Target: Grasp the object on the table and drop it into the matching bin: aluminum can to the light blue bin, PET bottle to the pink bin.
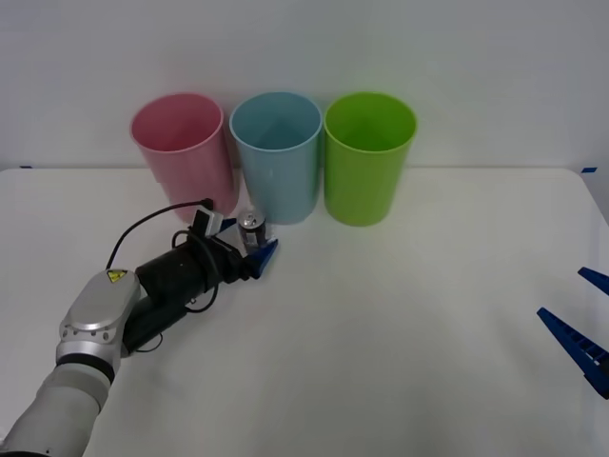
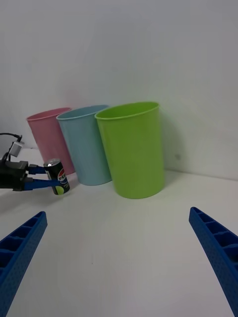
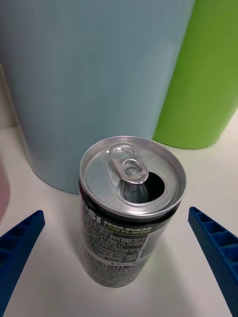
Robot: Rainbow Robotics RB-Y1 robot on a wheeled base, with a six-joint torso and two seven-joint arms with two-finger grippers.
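- Aluminum can (image 1: 251, 229): upright on the table (image 1: 400, 324), just before the light blue bin (image 1: 277, 155), pink bin (image 1: 183, 152) beside.
- Left gripper (image 1: 255, 249): jaws spread, flanking the can, not pinching.
- Right gripper (image 1: 582, 324): parked at table's right edge, jaws spread.

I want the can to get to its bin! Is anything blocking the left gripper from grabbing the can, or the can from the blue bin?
Nothing visible. The left gripper is open with the aluminum can between its fingers, and the light blue bin stands right behind it, rim open.
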